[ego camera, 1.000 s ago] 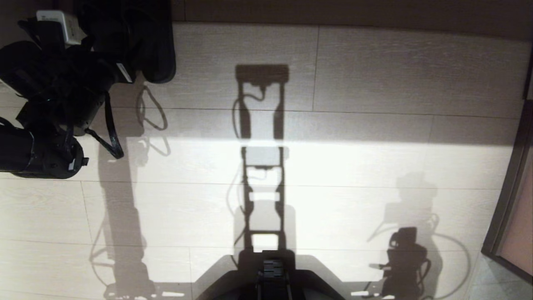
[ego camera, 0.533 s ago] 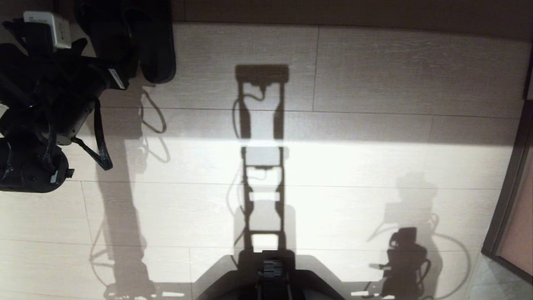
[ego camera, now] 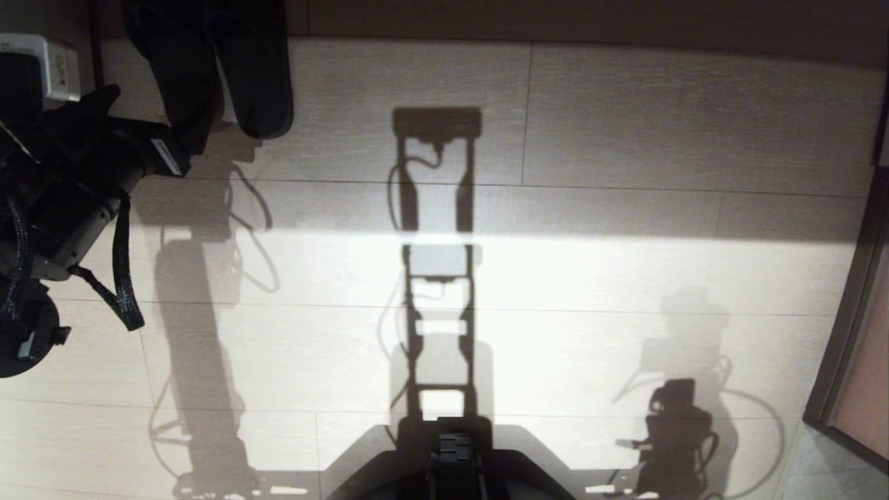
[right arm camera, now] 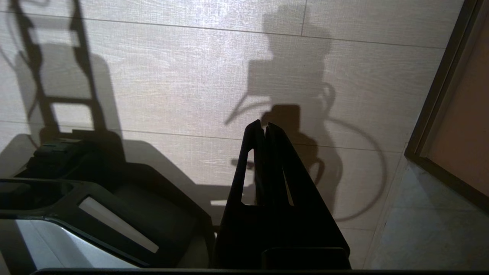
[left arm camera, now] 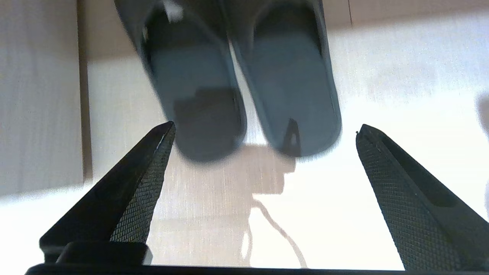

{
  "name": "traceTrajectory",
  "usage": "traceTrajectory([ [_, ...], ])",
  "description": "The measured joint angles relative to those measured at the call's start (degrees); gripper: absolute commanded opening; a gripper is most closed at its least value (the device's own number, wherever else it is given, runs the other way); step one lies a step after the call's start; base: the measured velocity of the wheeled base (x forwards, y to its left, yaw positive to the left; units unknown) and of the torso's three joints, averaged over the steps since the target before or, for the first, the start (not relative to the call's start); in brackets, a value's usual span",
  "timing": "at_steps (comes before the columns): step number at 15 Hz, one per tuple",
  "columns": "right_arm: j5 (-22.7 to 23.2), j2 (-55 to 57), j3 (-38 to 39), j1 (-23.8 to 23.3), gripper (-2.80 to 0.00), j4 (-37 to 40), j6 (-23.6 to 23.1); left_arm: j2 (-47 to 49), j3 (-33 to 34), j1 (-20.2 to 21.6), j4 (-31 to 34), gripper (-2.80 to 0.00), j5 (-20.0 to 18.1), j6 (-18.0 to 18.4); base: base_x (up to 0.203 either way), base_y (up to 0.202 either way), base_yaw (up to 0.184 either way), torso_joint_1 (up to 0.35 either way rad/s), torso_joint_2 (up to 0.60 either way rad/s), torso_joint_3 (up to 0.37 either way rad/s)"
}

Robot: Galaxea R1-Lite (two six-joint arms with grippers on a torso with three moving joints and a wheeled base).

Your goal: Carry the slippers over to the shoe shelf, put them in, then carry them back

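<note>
— Head view had you pulling back?
— Yes. My left gripper point(left arm camera: 263, 131) drew away over the last second, fingers wide apart and empty; the charcoal-black open-heel fabric slippers point(left arm camera: 244, 76) lay just beyond my fingertips on the pale floor point(ego camera: 625, 118). Set down, I judged.

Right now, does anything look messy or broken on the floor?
Nothing stands out. The slippers lie side by side on the floor, lined up as a tidy pair, with no tear or spill showing. The left gripper is open, apart from their heels. The right gripper is shut and parked low.
</note>
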State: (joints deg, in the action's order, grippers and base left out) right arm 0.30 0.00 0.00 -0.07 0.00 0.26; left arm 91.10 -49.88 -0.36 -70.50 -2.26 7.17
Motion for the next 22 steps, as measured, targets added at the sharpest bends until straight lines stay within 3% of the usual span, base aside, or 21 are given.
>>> traceTrajectory([
  [8,0.0,0.0,0.0,0.0,-2.80,0.0,0.0,-18.2,12.5,4.3,14.1,0.00,0.4,0.6,0.000,0.000,0.000,0.000,0.00,0.000],
  [11,0.0,0.0,0.0,0.0,-2.80,0.0,0.0,-26.9,18.0,5.4,18.3,0.00,3.4,0.8,0.000,0.000,0.000,0.000,0.00,0.000],
  [12,0.0,0.0,0.0,0.0,-2.80,0.0,0.0,-29.8,20.6,5.5,18.6,-1.21,4.3,1.0,0.000,0.000,0.000,0.000,0.00,0.000],
  [13,0.0,0.0,0.0,0.0,-2.80,0.0,0.0,-32.6,23.6,5.6,18.6,-2.80,4.9,1.1,0.000,0.000,0.000,0.000,0.00,0.000],
  [15,0.0,0.0,0.0,0.0,-2.80,0.0,0.0,-37.4,28.8,5.7,18.9,-2.80,5.9,1.1,0.000,0.000,0.000,0.000,0.00,0.000],
  [22,0.0,0.0,0.0,0.0,-2.80,0.0,0.0,-47.2,37.5,5.3,19.6,-2.80,10.6,1.1,0.000,0.000,0.000,0.000,0.00,0.000],
])
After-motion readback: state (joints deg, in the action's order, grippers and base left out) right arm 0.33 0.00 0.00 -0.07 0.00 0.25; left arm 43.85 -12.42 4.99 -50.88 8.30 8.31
